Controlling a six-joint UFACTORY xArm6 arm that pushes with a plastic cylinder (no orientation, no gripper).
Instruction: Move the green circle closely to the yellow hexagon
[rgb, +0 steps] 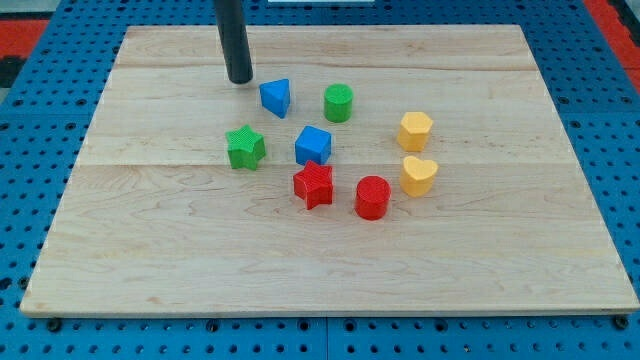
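Resting left of blue triangle (275, 97), my tip (240, 79).

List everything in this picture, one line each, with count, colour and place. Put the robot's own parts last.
green circle: one, green, upper middle of the board
yellow hexagon: one, yellow, to the view's right of the green circle, apart from it
yellow heart: one, yellow, just below the yellow hexagon
red circle: one, red, left of the yellow heart
red star: one, red, centre
blue cube: one, blue, just above the red star
blue triangle: one, blue, left of the green circle
green star: one, green, left of the blue cube
board: one, pale wood, on a blue pegboard
my tip: one, dark rod, upper left of the blue triangle, touching no block
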